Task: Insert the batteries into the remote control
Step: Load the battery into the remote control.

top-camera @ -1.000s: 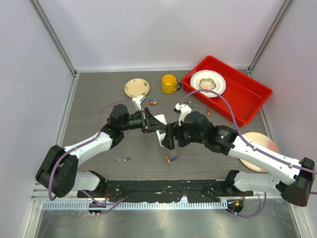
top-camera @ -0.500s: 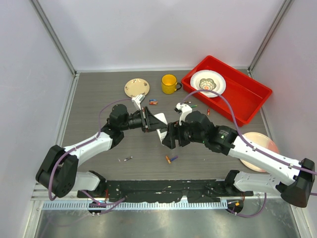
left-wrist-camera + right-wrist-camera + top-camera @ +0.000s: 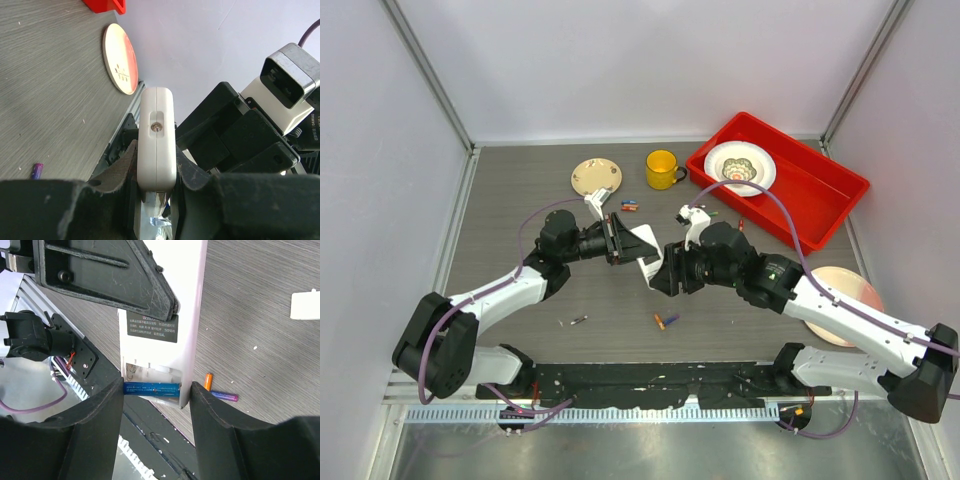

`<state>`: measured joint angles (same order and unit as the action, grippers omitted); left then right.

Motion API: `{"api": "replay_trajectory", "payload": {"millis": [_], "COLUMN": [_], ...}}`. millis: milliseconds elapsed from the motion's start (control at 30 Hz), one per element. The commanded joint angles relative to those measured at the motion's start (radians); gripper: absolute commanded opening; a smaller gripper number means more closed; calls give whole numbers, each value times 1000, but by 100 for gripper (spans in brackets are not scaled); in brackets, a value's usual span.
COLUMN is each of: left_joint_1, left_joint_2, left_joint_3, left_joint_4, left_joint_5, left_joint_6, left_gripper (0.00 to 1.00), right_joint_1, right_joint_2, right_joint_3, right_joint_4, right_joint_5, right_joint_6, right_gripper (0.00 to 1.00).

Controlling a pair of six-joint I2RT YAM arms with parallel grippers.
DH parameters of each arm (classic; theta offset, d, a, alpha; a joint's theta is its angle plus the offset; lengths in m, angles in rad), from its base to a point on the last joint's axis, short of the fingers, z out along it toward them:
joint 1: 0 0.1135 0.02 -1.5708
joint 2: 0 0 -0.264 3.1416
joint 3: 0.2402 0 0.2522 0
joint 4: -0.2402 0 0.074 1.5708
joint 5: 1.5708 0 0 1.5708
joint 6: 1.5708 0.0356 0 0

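Left arm (image 3: 505, 290) and right arm (image 3: 840, 312): white link shells, black joint housings, looping purple cables (image 3: 767, 203), scuffed black triangular fingers (image 3: 95, 275).

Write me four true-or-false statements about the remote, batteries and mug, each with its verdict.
The left pincer grips the remote control. True.
A blue battery lies between the fingers of the right pincer, at the remote's open compartment. True.
The yellow mug stands inside the red bin. False: it stands on the table, beside the bin.
No batteries lie loose on the table. False: an orange battery and a purple battery lie there.
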<state>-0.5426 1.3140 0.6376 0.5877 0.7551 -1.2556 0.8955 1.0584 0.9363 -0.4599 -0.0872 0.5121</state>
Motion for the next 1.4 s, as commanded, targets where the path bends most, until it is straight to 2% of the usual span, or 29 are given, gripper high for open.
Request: {"api": "replay_trajectory", "payload": {"millis": [0, 133, 167, 300, 567, 800, 900, 933, 1033, 1200, 1367], "left_joint_1": [-2, -3, -3, -2, -2, -2, -3, -3, -2, -3, -3], "left_joint_2": [-38, -36, -35, -33, -19, 7, 2, 1, -2, -9, -18], "left_joint_3": [16, 13, 10, 8, -19, -23, -18, -16, -26, -38, -36], "left_joint_4": [132, 139, 149, 159, 213, 328, 325, 313, 308, 314, 319], "left_joint_5": [112, 112, 110, 110, 96, 93, 90, 92, 82, 67, 67], "left_joint_6": [-88, -91, -96, -102, -137, -208, -202, -193, -182, -180, -182], "left_gripper": [0, 0, 0, 0, 0, 0, 0, 0, 0, 0, 0], "right_joint_1": [-41, -47, -46, -49, -49, -49, -49, -49, -50, -49, -49], "right_joint_2": [3, 11, 18, 32, 77, 84, 78, 71, 57, 45, 46], "right_joint_3": [-42, -48, -48, -47, -18, -28, -31, -33, -42, -47, -56], "right_joint_4": [-85, -79, -76, -83, -198, -192, -183, -180, -160, -134, -128], "right_joint_5": [101, 63, 64, 84, 337, 348, 322, 314, 276, 247, 250], "right_joint_6": [-24, -14, -9, -4, -76, -107, -109, -100, -75, -49, -43], "right_gripper": [31, 11, 1, 1, 1, 1, 12, 19, 30, 37, 49]}}
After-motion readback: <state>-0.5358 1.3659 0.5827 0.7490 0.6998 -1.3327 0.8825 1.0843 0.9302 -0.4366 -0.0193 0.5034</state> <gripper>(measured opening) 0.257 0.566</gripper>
